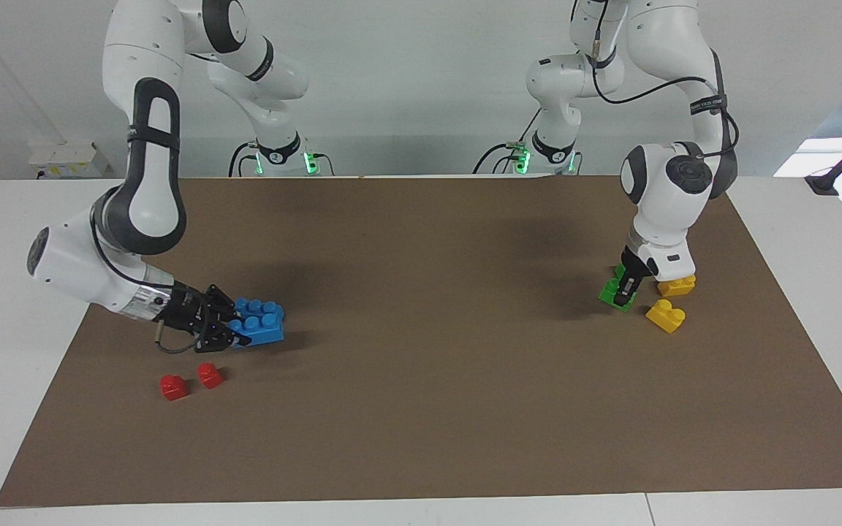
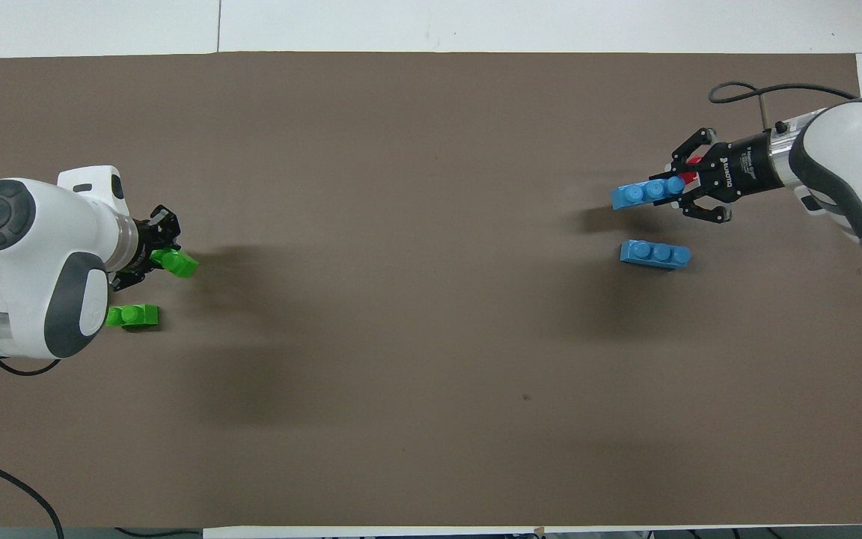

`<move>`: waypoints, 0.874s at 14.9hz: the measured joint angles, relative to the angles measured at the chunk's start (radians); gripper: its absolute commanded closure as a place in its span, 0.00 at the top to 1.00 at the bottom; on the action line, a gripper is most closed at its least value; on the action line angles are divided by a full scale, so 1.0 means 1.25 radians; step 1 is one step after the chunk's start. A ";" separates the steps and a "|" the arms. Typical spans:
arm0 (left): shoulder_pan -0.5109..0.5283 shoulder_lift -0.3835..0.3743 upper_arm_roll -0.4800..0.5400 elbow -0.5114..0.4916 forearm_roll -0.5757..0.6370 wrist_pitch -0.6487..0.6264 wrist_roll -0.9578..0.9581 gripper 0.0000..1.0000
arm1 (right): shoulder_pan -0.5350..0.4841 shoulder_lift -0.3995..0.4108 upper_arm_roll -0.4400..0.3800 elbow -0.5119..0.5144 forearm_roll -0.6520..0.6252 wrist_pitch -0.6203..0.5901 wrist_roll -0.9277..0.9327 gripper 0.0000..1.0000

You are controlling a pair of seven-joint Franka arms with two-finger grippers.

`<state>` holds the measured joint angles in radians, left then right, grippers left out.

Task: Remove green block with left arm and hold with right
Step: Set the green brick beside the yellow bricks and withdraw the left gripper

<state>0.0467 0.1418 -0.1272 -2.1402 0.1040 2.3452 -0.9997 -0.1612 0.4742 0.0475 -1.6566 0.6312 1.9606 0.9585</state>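
My left gripper [image 1: 625, 291] [image 2: 164, 256] is shut on a green block [image 1: 613, 294] [image 2: 178, 263], low over the mat at the left arm's end of the table. A second green block [image 2: 132, 316] [image 1: 619, 272] lies on the mat a little nearer to the robots, partly hidden by the gripper in the facing view. At the right arm's end, my right gripper [image 1: 235, 336] [image 2: 675, 189] is shut on one end of a blue three-stud brick [image 1: 260, 336] [image 2: 642, 194], held about level just above the mat.
Another blue brick [image 1: 260, 310] [image 2: 655, 254] lies on the mat beside the held one, nearer to the robots. Two red bricks [image 1: 172, 387] [image 1: 210, 375] sit near the right gripper. Two yellow bricks [image 1: 677, 286] [image 1: 666, 315] lie beside the left gripper. A brown mat [image 1: 421, 329] covers the table.
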 measured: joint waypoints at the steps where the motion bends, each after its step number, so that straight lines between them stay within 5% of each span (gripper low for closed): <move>1: 0.000 0.009 0.000 0.000 0.000 0.012 0.001 0.00 | 0.008 0.011 0.001 0.000 0.000 0.016 0.000 0.00; 8: 0.010 0.051 0.001 0.000 0.000 0.051 0.030 0.00 | 0.036 0.041 -0.001 -0.001 0.001 0.066 0.000 0.00; 10: 0.010 0.051 0.000 0.000 0.000 0.052 0.037 1.00 | 0.035 0.044 -0.001 -0.002 0.001 0.070 0.000 0.00; 13: 0.010 0.055 -0.007 0.000 0.000 0.052 0.048 1.00 | 0.035 0.048 -0.001 -0.005 0.001 0.082 0.000 0.00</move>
<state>0.0588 0.2101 -0.1358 -2.1404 0.1039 2.4098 -0.9392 -0.1174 0.5343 0.0461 -1.6629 0.6321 2.0637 0.9586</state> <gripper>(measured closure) 0.366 0.652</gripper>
